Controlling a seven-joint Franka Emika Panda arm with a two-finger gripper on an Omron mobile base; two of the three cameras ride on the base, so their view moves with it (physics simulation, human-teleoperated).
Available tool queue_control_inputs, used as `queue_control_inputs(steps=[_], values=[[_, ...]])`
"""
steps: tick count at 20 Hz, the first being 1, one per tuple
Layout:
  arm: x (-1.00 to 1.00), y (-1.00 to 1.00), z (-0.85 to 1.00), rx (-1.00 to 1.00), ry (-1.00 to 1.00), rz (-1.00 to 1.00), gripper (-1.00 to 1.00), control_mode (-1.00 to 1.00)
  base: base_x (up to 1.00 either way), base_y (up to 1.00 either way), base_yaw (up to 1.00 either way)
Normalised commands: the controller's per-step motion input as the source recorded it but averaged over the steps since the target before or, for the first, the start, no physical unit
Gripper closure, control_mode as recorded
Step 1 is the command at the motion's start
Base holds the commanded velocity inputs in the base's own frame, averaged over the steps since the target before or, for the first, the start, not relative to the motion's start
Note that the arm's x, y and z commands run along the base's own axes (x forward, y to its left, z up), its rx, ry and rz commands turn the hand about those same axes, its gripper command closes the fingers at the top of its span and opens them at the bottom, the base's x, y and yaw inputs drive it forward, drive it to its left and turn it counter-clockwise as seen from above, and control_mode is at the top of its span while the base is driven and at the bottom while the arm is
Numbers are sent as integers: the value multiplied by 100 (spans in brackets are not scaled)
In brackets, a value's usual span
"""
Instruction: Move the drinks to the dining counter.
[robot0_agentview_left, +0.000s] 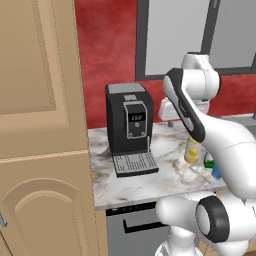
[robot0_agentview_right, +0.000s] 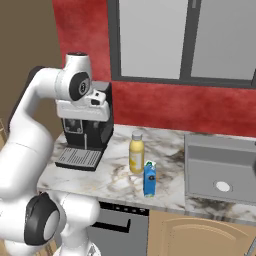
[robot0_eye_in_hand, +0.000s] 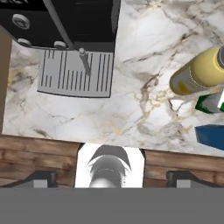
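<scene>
Our fingers (robot0_eye_in_hand: 111, 180) are wide apart and hold nothing, high over the tabletop (robot0_eye_in_hand: 131, 109), and off to their side the bottle (robot0_agentview_right: 136, 152) and two cartons (robot0_agentview_right: 149, 178) stand close together, probably light and smooth, best pinched round their middles.

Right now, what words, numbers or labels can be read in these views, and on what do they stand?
Black coffee machine display: pale digits, too blurred to read.
Yellow bottle with white cap: no text visible.
Slim blue carton: pale mark, too small to read.
Green-and-white carton: nothing legible.
</scene>
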Motion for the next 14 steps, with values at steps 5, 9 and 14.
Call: queue_control_inputs(steps=[5,9,14], values=[[-42,-27,-7,0,3,0,-100,-100,0,0,0],[-35,-38,-17,-4,0,0,-100,-100,0,0,0],[-24,-63,-12,-1,0,0,-100,-100,0,0,0]])
